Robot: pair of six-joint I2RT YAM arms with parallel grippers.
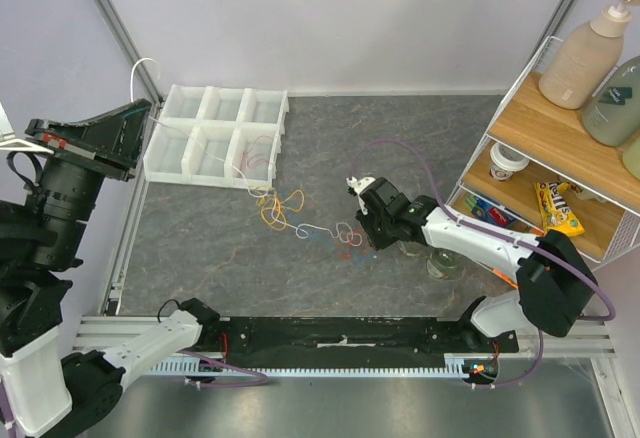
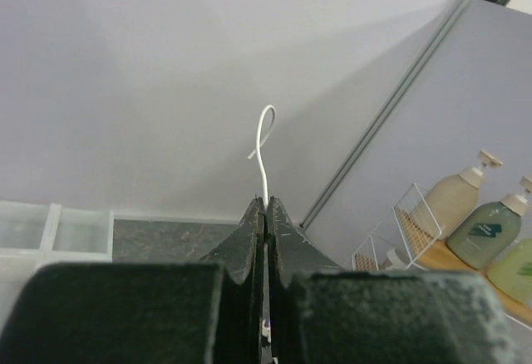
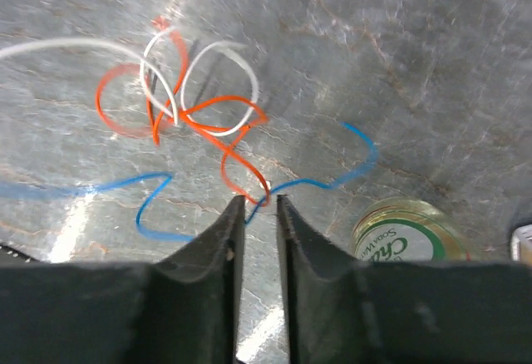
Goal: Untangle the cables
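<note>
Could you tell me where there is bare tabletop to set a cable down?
Bare: the far stretch between the white tray and the shelf rack, and the near-left patch between tray and black rail. Crowded: mid-table, where the cables meet the right claw and jar.

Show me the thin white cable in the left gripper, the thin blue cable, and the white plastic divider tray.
Thin white cable (image 2: 262, 169), left wrist view, upright strand.
Thin blue cable (image 3: 125, 184), right wrist view, left stretch.
White plastic divider tray (image 1: 200, 175), top external view, near wall.
</note>
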